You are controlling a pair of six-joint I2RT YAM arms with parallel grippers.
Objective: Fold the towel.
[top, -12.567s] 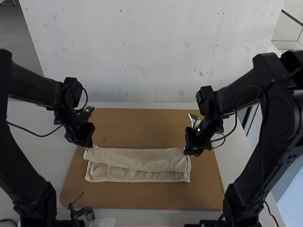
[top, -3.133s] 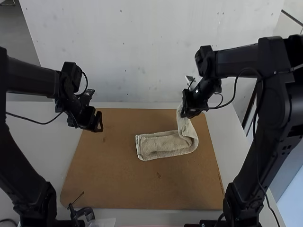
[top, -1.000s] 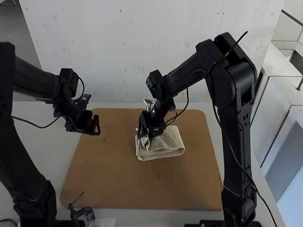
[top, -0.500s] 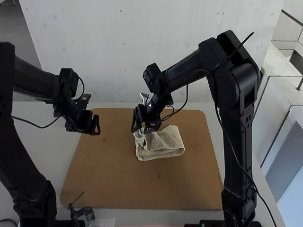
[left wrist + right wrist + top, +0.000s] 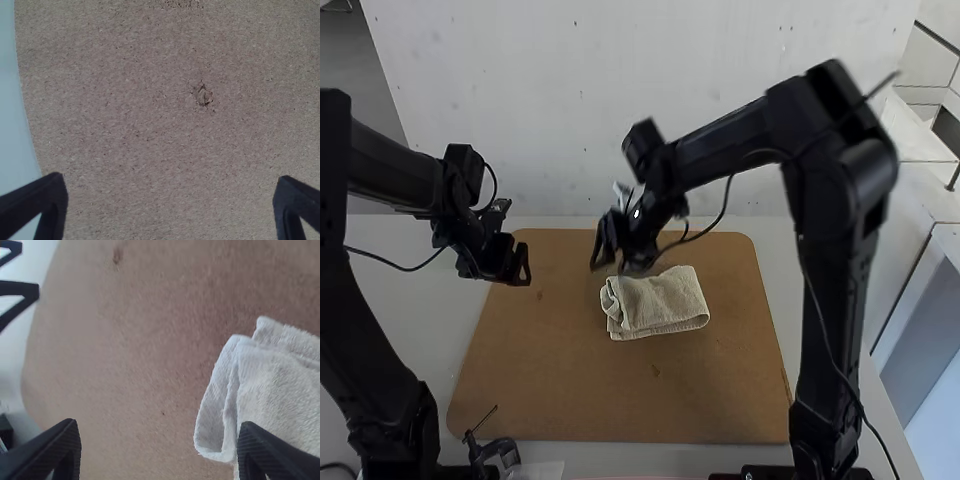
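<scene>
A cream terry-cloth towel [image 5: 665, 300] lies folded into a compact, layered bundle on the brown rectangular board [image 5: 570, 390], a little right of the middle and toward the far side. Its left end is uneven, with a loose curl of cloth and the layer edges showing, while its right end is a smoother, rounded fold. The black right gripper [image 5: 613, 265] is at the towel's far left corner, its dark tapered fingers spread wide; I cannot tell whether they touch the cloth. The black left gripper [image 5: 520, 275] is over the board's far left part, well apart from the towel, its fingers also wide, with bare board between them.
</scene>
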